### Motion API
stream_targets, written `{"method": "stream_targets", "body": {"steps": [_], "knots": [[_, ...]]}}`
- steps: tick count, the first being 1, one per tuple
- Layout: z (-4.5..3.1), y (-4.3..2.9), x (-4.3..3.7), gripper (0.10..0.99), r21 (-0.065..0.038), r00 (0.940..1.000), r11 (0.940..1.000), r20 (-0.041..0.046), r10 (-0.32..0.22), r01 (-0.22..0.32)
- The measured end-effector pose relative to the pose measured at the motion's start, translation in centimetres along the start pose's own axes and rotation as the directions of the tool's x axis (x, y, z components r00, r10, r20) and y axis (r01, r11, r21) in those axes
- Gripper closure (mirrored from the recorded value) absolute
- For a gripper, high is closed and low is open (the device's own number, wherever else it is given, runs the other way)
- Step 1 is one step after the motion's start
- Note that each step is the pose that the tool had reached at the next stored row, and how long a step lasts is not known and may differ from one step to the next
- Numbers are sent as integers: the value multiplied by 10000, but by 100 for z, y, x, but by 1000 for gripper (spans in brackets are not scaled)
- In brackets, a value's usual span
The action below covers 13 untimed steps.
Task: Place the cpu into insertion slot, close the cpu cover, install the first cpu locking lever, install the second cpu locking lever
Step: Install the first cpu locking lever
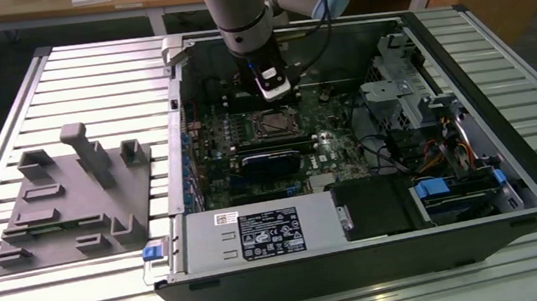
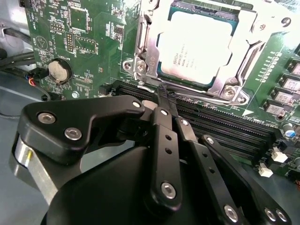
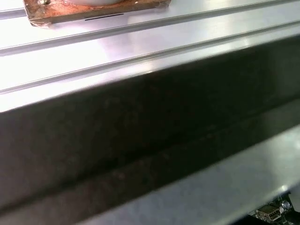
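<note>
The arm reaches down into an open computer case [image 1: 359,267] lying on a slatted metal table [image 1: 93,71]. The gripper [image 1: 273,91] hangs over the motherboard [image 2: 89,28], just beside the processor socket.

In the second wrist view, the gripper [image 2: 164,96] has its two black fingers [image 2: 161,126] pressed together, tips meeting at the socket's near edge, above the memory slots [image 2: 225,122]. Nothing is pinched between them.

The cpu [image 2: 197,44] sits flat in the socket. The cpu cover [image 2: 146,49] lies down around it, with the chip's top showing through the window. Whether the levers are latched cannot be told.

A coin battery [image 2: 59,70] sits on the board well apart from the socket. A grey fixture tray [image 1: 58,215] rests on the table on the exterior view's left of the case.
</note>
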<state>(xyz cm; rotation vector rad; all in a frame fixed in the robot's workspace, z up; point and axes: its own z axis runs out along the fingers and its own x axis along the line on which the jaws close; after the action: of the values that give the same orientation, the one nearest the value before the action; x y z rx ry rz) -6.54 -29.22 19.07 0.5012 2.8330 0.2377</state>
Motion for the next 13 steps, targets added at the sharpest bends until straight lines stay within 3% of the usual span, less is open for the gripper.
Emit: {"method": "stream_targets", "body": {"steps": [8,13], "knots": [[-6,1,-2,980,9,10000,10000,8,-4,4],[-93,19,-21,980,9,10000,10000,8,-4,4]]}}
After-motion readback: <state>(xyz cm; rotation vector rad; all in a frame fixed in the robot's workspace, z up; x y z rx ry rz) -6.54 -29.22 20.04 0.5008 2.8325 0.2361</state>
